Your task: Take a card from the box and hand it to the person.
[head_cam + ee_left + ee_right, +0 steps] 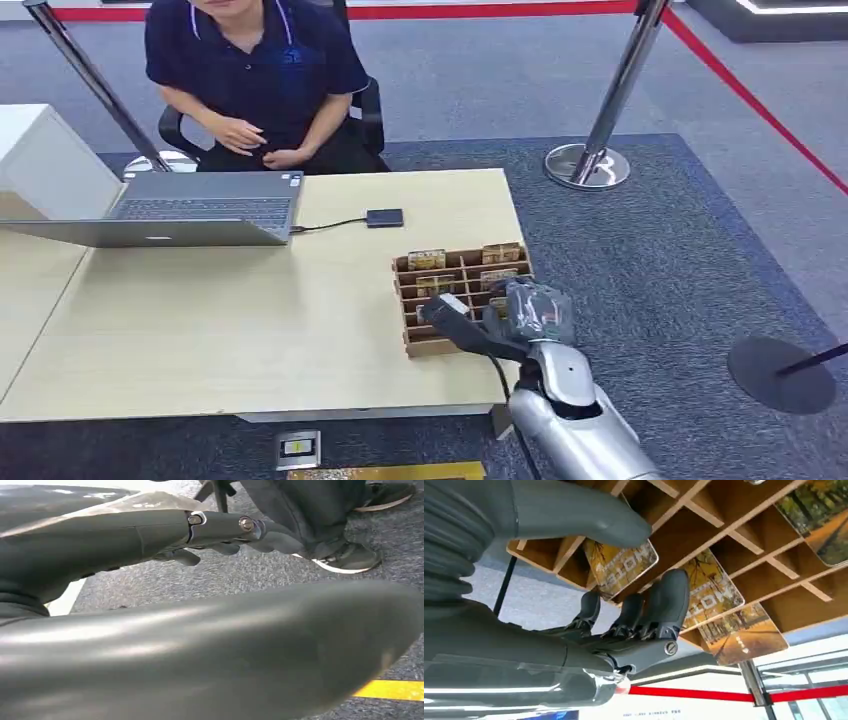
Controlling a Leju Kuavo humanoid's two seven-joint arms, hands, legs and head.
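A wooden box (455, 262) with several compartments stands at the table's near right and holds picture cards (501, 252) on edge. My right hand (492, 322) reaches into the box's near right part. In the right wrist view a yellow card (624, 566) stands between that hand's thumb (589, 521) and its curled fingers (651, 611), with a small gap left on the finger side. More cards (711, 591) stand in the compartments beyond. My left hand (200, 530) hangs low over the carpet with nothing in it. The person (262, 75) sits across the table.
An open laptop (190, 212) and a small dark device (384, 217) on a cable lie at the table's far side. Stanchion posts (600, 120) and a red belt stand on the right. The person's shoe (350, 560) is under the table.
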